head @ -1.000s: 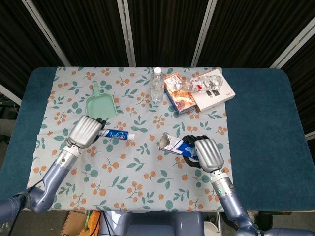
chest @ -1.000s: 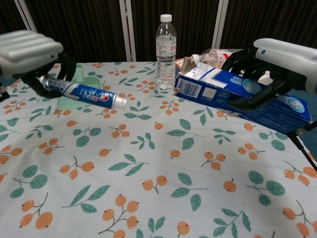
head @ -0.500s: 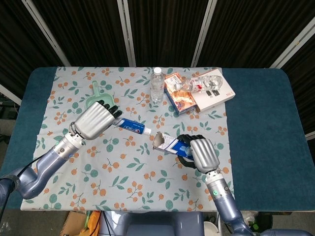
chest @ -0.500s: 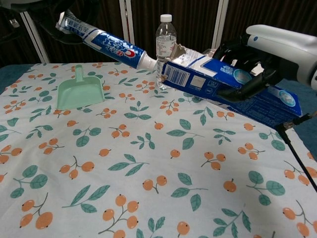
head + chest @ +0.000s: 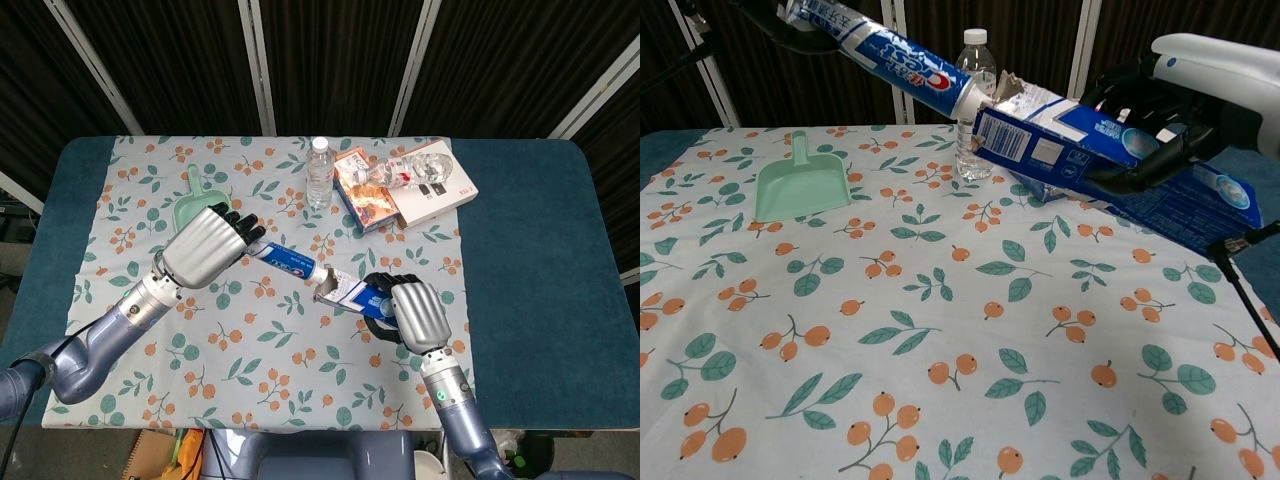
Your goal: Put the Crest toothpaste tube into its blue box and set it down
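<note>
— What's on the table [image 5: 520, 250]?

— A floral cloth [image 5: 270, 330] covers its middle. At the top sit a white box [image 5: 437, 192], a bottle [image 5: 319, 173] and, left of it, a green scoop [image 5: 203, 209].

— And the hands?

— My right hand [image 5: 415, 313], lower right of center, is clamped on the blue box [image 5: 1090, 135], raised off the cloth, open flaps pointing left. My left hand [image 5: 205, 246], left of center, grips the tube [image 5: 895, 58], raised too; its cap end is at the box's open mouth.

High overhead head view; low chest view.
</note>
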